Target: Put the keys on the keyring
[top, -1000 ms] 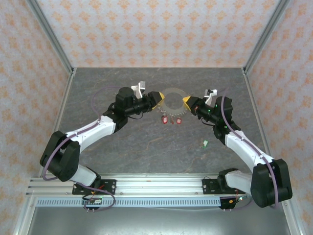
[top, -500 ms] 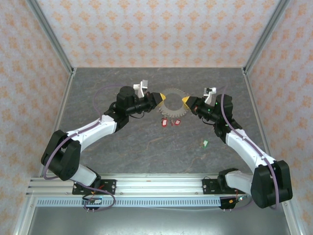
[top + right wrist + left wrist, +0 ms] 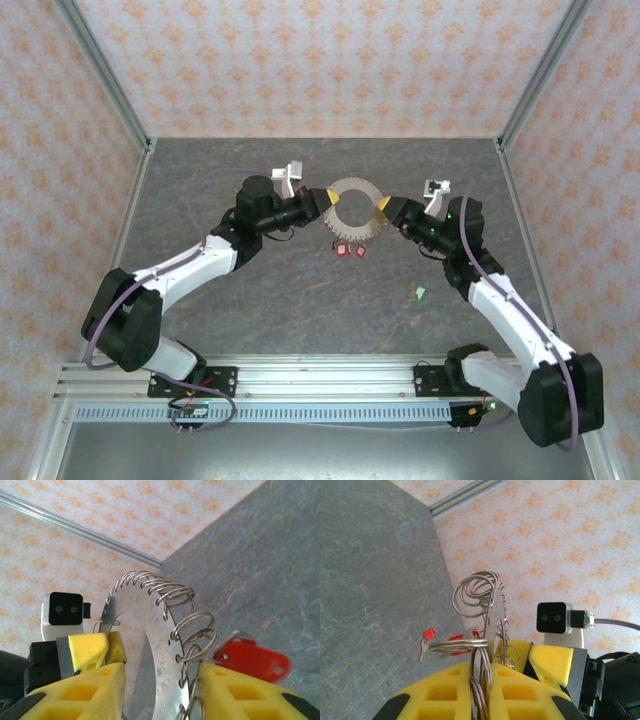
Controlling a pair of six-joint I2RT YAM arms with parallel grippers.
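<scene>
The keyring is held off the table between both grippers. It is a flat grey metal ring with small wire loops along its rim. My left gripper is shut on its left edge; in the left wrist view the keyring stands edge-on in my gripper. My right gripper is open, its yellow fingers on either side of the ring's band, with a gap at the left finger. Two red keys hang below the ring. A red key dangles by the right finger. A green key lies on the table.
The grey stone-patterned table is walled by patterned panels with metal corner posts. The right gripper's yellow pads and wrist camera face the left wrist view just beyond the ring.
The right wrist has swung outward to the right and the ring now faces the top camera more openly. The hanging red keys moved closer together. The left gripper closed on the ring.
</scene>
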